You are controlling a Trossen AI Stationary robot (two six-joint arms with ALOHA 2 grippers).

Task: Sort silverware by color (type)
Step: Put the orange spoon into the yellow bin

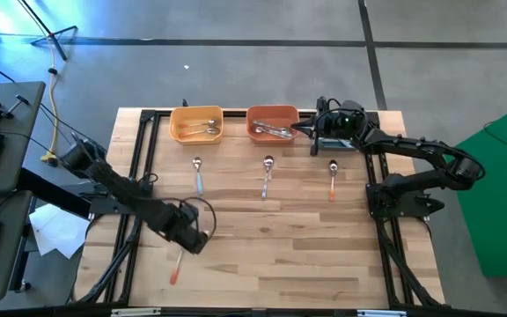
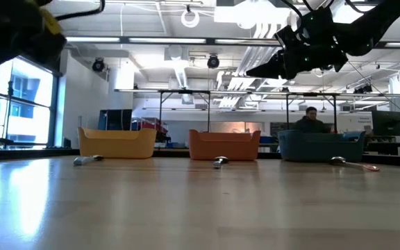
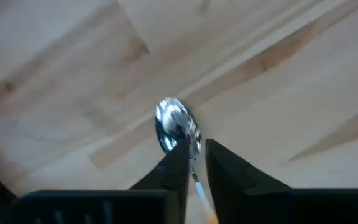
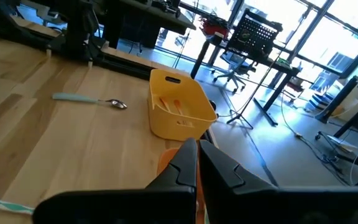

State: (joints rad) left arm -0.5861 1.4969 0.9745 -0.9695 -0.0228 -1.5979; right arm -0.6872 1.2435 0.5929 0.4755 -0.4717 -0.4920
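Observation:
An orange-handled spoon [image 1: 176, 264] lies near the table's front left, its shiny bowl [image 3: 178, 124] showing in the left wrist view. My left gripper [image 1: 192, 233] [image 3: 196, 152] is over it, narrowly open, its fingers at the spoon's thin neck. Three more spoons lie in a row mid-table, with a blue handle [image 1: 198, 173], a silver one [image 1: 267, 178] and an orange one [image 1: 332, 180]. My right gripper [image 1: 312, 130] [image 4: 197, 163] is shut and empty, raised above the gap between the orange bin and the teal bin [image 2: 255, 71]. My left gripper comes at the spoon from above, fingers across its neck [image 3: 194, 174], just behind the bowl. One fingertip sits at the bowl's edge, but I cannot tell whether the fingers touch the spoon.
At the far edge stand a yellow bin [image 1: 196, 124] holding spoons, an orange bin [image 1: 273, 123] with silver spoons, and a teal bin [image 2: 321, 147] mostly under my right arm. Mostly bare wood lies between the row of spoons and the near edge. A person [image 2: 312, 119] sits beyond the table.

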